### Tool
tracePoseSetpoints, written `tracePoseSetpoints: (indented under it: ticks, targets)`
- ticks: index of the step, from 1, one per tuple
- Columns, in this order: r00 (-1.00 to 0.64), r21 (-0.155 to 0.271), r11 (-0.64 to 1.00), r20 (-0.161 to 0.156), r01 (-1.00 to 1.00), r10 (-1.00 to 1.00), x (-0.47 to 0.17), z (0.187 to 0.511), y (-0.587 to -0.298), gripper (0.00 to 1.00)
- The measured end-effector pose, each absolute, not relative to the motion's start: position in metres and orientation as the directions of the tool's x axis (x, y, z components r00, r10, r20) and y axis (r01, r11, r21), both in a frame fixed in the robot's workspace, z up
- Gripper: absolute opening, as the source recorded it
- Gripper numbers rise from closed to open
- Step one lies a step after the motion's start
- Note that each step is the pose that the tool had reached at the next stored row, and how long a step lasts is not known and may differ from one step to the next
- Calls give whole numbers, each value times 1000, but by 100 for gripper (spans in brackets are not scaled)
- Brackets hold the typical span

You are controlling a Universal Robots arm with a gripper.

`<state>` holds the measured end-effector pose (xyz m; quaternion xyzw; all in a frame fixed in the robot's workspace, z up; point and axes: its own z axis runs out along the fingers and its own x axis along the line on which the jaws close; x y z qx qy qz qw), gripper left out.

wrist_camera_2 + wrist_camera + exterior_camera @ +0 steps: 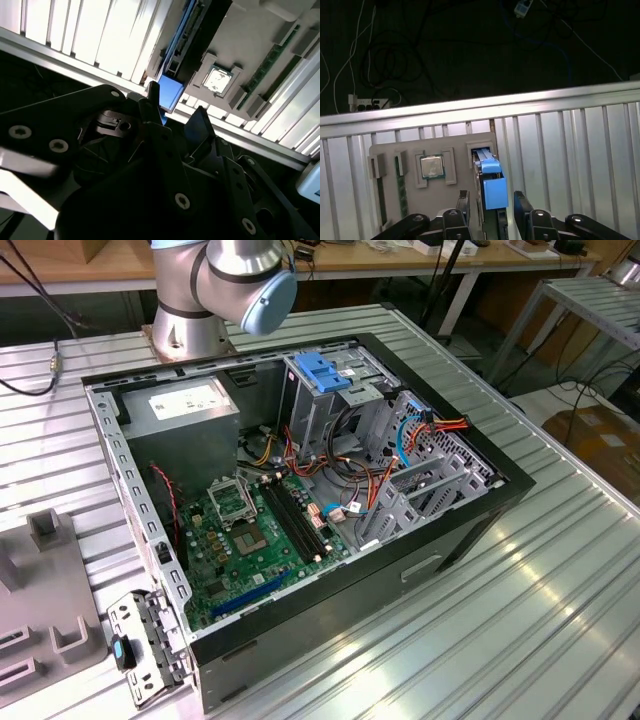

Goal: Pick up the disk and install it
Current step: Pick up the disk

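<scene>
An open computer case (320, 625) lay on its side on the slatted metal table (520, 640). Inside it I saw a green motherboard (255, 540) with 1 bare processor socket (232, 502) and a grey power-supply box (185, 412) in the far corner. A metal drive cage (305, 412) topped by a blue latch (322, 372) stood there too, with red and orange cables (445, 425) just beside it. In the first wrist view, a grey fixture tray (460, 145) held 1 processor chip (432, 166) and a green memory stick (400, 187). Beyond the table's edge, a power strip (367, 104) sat in the dark among loose wires.
</scene>
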<state>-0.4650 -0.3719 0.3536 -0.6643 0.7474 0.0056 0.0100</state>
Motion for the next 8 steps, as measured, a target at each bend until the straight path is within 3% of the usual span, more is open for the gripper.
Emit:
tracePoseSetpoints:
  ticks: [4,5,8]
  targets:
    - [-92,-5,92,-22,-996,-996,-465,337,-372,48]
    - [-88,-5,88,-22,-996,-996,-465,328,-372,55]
    - [-68,-24,68,-23,-997,-997,-470,313,-372,55]
